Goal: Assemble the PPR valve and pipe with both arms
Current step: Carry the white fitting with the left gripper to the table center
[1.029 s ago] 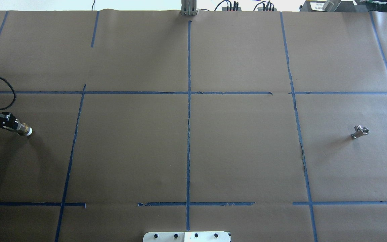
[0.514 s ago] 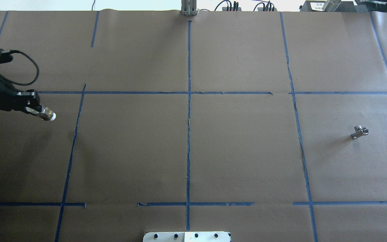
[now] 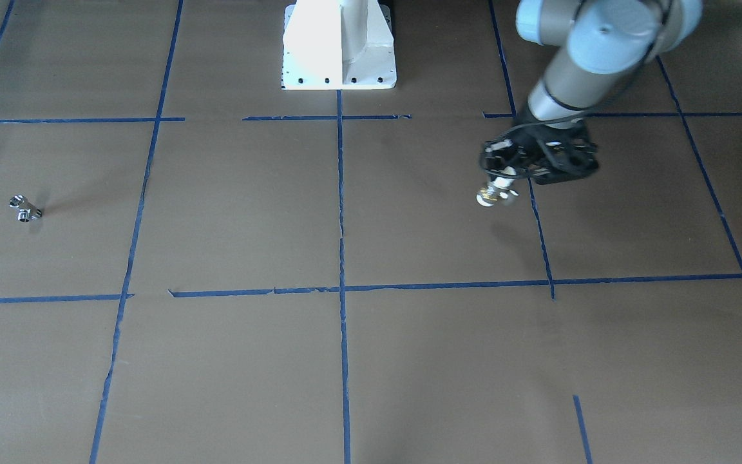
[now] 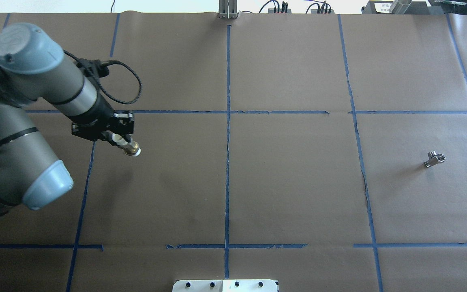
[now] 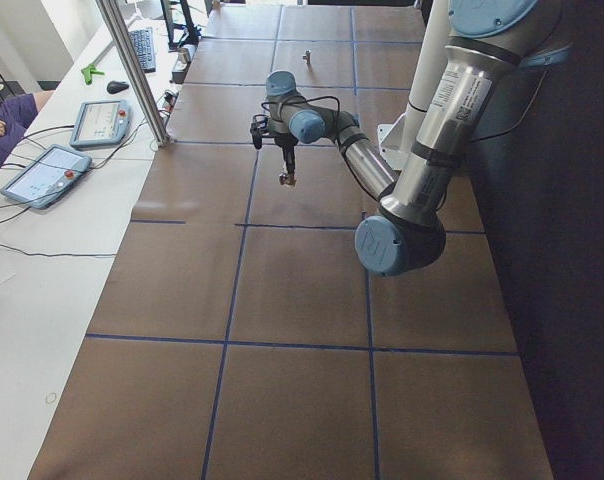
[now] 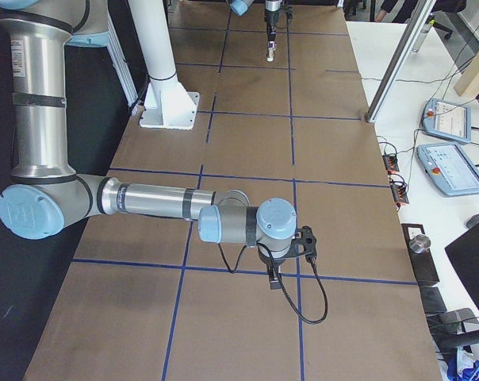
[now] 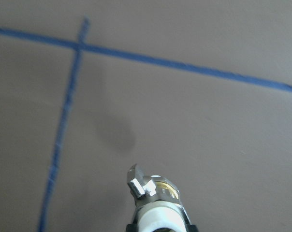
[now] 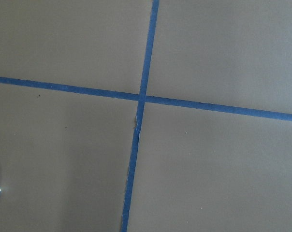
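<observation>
Close by, the right gripper (image 6: 273, 279) hangs low over the brown table (image 4: 290, 182). I cannot tell if its fingers are apart or together. The little silver pipe (image 4: 434, 159) lies on the table by itself, on the right side. Far off, the left gripper (image 4: 122, 140) is clamped on one white end of the valve (image 4: 131, 150), holding it up off the table.
</observation>
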Tool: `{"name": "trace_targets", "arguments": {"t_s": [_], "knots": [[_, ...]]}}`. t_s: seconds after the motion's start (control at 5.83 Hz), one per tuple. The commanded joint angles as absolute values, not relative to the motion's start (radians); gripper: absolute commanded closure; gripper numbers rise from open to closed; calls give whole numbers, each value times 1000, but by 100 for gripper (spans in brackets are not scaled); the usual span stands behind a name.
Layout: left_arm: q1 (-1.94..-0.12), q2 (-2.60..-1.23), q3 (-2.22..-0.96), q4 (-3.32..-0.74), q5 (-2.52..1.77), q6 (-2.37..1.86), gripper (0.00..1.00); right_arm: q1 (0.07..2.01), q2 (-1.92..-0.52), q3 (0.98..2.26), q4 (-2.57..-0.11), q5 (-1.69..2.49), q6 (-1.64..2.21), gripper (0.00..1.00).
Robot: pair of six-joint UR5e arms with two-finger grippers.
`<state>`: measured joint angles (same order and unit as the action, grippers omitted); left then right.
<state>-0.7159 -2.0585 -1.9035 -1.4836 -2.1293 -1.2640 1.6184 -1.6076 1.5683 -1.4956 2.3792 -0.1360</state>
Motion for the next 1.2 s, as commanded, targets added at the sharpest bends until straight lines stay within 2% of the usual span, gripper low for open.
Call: {"name": "trace_targets", "arguments": {"t_s": [0.0,0.51,0.69,1.03], "knots": [[-587,-2292,-1747,-1470,-2033,-1446,99,1618,-1608,1568,-1496,2379,-135,0],[-509,-2513,-1481,-1480,-1924,-1506,99,1618,-1608,1568,-1496,2381,-135,0],[-500,-2520,-1454,-1483,-1921,-1506,99,1618,-1608,1568,-1494,2382,-135,0],[-494,-2517,-1454,-1486,-1921,-1503,92,1618,-1611,1568,-1496,2382,-135,0]]}}
